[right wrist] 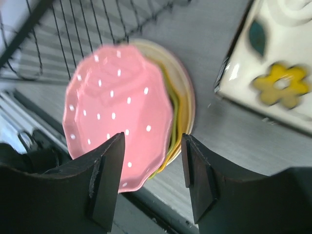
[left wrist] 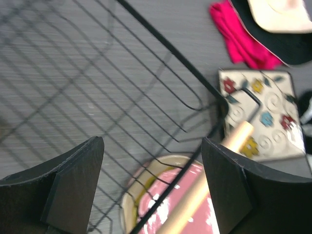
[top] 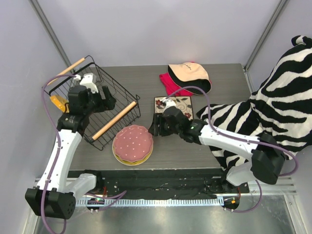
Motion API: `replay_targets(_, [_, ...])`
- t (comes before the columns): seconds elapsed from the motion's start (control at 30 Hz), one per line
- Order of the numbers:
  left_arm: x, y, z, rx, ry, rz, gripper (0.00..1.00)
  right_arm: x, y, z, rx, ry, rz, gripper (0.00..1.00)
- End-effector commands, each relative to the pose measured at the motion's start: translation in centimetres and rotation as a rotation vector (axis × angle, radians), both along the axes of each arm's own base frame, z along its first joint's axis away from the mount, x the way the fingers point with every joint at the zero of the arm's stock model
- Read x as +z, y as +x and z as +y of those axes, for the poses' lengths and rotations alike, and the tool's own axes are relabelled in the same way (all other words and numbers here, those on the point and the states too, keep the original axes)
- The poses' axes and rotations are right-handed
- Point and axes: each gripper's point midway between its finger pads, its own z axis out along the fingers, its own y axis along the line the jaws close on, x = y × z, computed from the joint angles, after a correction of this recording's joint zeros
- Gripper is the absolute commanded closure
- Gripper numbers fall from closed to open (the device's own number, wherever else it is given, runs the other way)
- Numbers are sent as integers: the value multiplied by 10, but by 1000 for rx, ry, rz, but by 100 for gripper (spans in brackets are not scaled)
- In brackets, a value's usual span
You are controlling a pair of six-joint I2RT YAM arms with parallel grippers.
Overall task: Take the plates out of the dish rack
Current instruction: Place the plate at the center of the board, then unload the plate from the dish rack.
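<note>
Dish rack (top: 114, 120) sits at the left of the desk (top: 219, 80), with the left fingers (top: 108, 100) spread and empty above its wire floor. Just right of it lies a stack of round plates (top: 132, 141), pink on top. The right fingers (top: 155, 126) are parted at the stack's edge, gripping nothing. The square flowered plate (top: 183, 103) lies flat behind them.

The bench (top: 224, 78) has a grey wood-grain top and stands boxed in by plain pale walls (top: 156, 29), with slim metal struts (top: 47, 27) slanting up at the back corners. Along its near edge runs an aluminium rail (top: 161, 201), and below that a shiny metal sheet (top: 170, 222) catches soft, even light.
</note>
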Motion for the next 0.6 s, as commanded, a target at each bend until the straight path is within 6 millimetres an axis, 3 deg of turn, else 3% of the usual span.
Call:
replay_targets(0.0, [35,-1,54,222,102,-95,14,58,34,-29,-86,73,-143,42])
replay_targets(0.03, [34,-2,69,283,110,-92,12,63,44,-40,-114,76,-156,42])
replay_targets(0.1, [31,-7,79,328,109,-84,9,76,49,-50,-119,111,-181,42])
replay_targets(0.13, [34,-11,103,414,107,-95,5,79,54,-56,-128,118,-190,41])
replay_targets(0.17, [34,-12,111,447,97,-100,3,82,63,-67,-154,127,-196,41])
replay_targets(0.33, [30,-12,168,645,13,-116,2,104,77,-79,-126,209,-234,41])
replay_targets(0.4, [31,-9,176,670,-60,-133,2,110,88,-91,-142,225,-252,41])
replay_targets(0.43, [35,-8,189,710,-72,-161,2,113,88,-93,-130,239,-251,41])
replay_targets(0.57, [25,1,209,763,-94,-145,4,109,94,-116,-158,244,-255,41])
